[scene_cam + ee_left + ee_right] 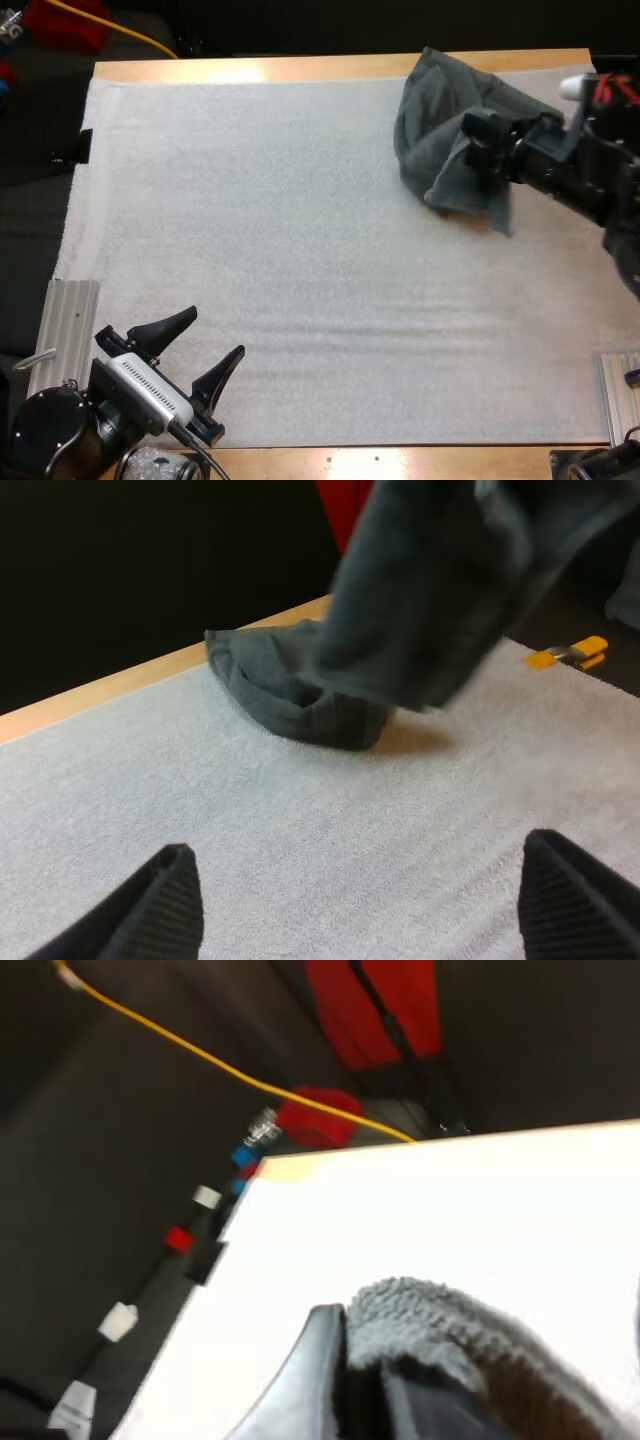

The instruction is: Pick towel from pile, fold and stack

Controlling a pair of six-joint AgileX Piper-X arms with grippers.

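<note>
- Gripping a fold of the dark grey-green towel (430, 120), our right gripper (478, 140) has its black fingers (310, 1370) pressed into the cloth. The right wrist view shows terry pile bunched against one finger.
- We judge the hold to be a pinch on a bunched part, not on a clean corner or edge.
- The towel hangs raised from that grip. A separate heap of cloth sits crumpled on the white mat (300, 250), near the far right of the table (300, 68), close to the far edge.
- We cannot tell whether the heap is one towel or several tangled together.
- Our left gripper (215, 332) hovers over the near left of the mat, well apart from the cloth, its fingers (160, 910) spread wide and holding nothing.
- Risk: a later lift from the heap may drag all of it along, or a second towel with it, because the layers cling.
- Risk: a shallow pinch could let the cloth slide out as its weight pulls on the fingers.
- Risk: the heap lies near the far edge, so a tug in that direction could spill cloth off the table.
- Risk: with no free corner showing, our left gripper may catch a middle fold, and the towel would then not spread flat for folding.
</note>
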